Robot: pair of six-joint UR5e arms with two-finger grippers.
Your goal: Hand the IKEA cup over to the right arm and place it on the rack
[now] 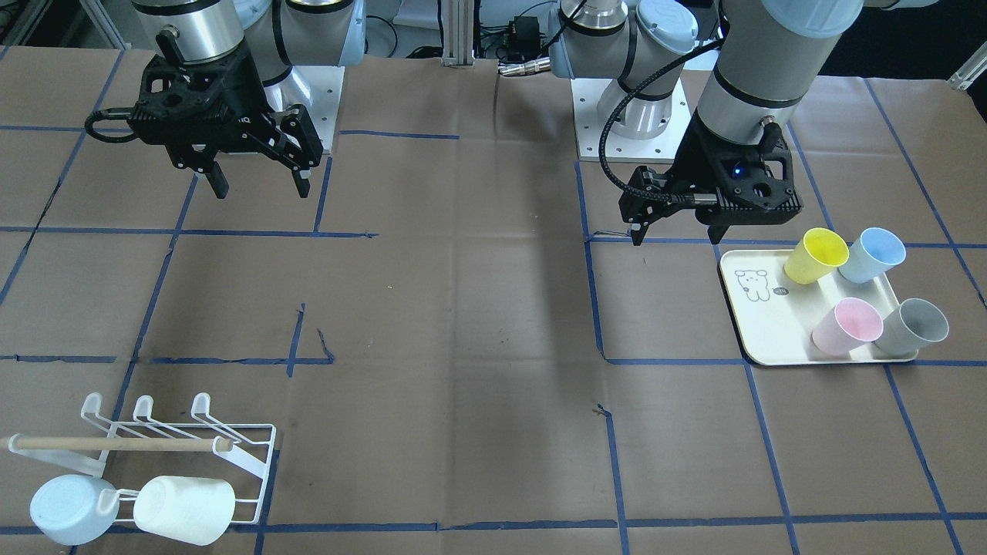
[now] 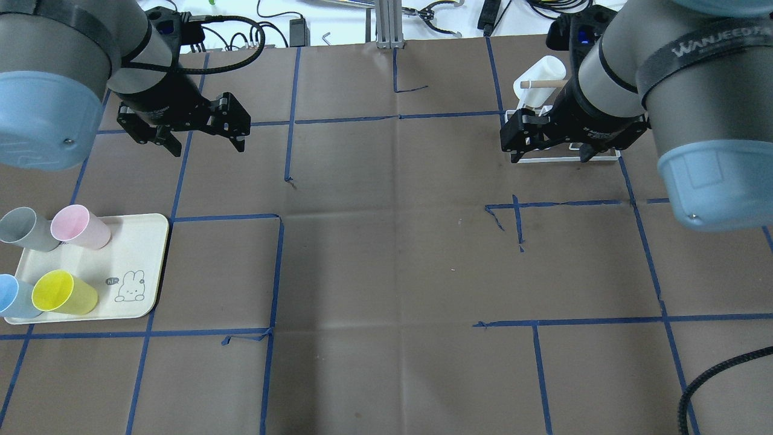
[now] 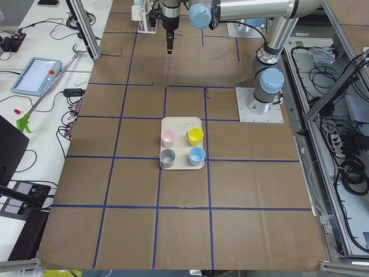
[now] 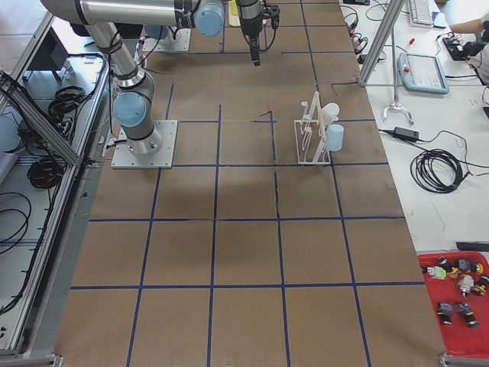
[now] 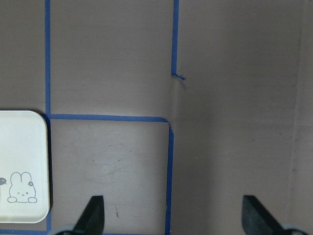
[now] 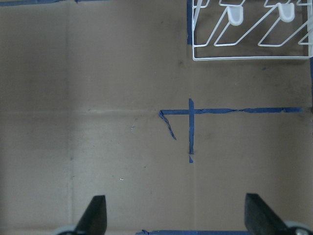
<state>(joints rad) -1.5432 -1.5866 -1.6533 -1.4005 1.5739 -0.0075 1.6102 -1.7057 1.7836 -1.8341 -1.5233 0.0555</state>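
Yellow cup [image 1: 816, 256], blue cup [image 1: 871, 255], pink cup [image 1: 847, 326] and grey cup [image 1: 912, 327] (the IKEA set, smooth tapered plastic) stand mouths up in two rows on the cream tray [image 1: 759, 327] on my robot's left side. The tray is flat with rounded corners and has a small rabbit drawing [image 1: 754, 285] on its bare end. The table [image 1: 463, 308] is covered in creased brown paper gridded with blue tape. At its opposite corner I see the rack [image 1: 254, 455], thin white wire with loop-tipped prongs and a pale wooden dowel [image 1: 116, 444] across it; a white cup [image 1: 183, 509] and a pale blue cup [image 1: 73, 509] sit on its outer row, tipped sideways. The left gripper [image 2: 207, 145] hangs over bare paper near the tray's corner, fingers spread wide, holding and touching nothing; the right gripper [image 1: 261, 187] hangs well apart from the rack, equally wide and empty.
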